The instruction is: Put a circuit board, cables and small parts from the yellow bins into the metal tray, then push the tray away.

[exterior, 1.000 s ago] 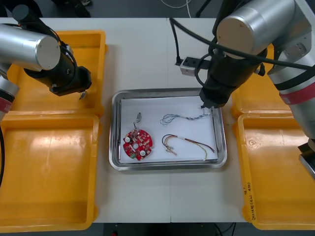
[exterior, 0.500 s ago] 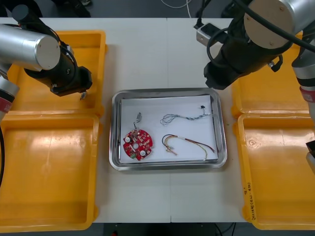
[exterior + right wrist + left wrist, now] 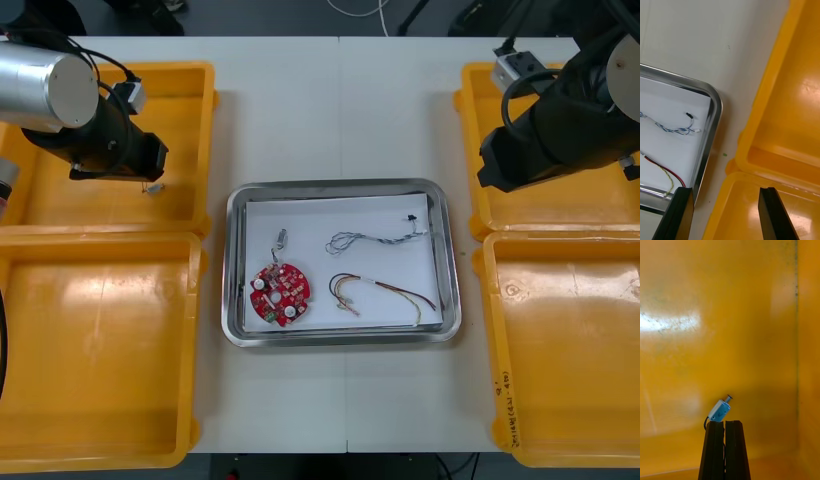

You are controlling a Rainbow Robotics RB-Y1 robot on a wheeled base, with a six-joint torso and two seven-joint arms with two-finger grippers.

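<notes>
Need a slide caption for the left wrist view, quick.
Left gripper shut on a small metal part, held over the floor of a yellow bin.

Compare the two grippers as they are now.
The left gripper is shut on a small part; the right gripper is open and empty. The left gripper hangs over the far left bin; the right gripper hangs where the two right bins meet, beside the tray. Both are outside the tray.
</notes>
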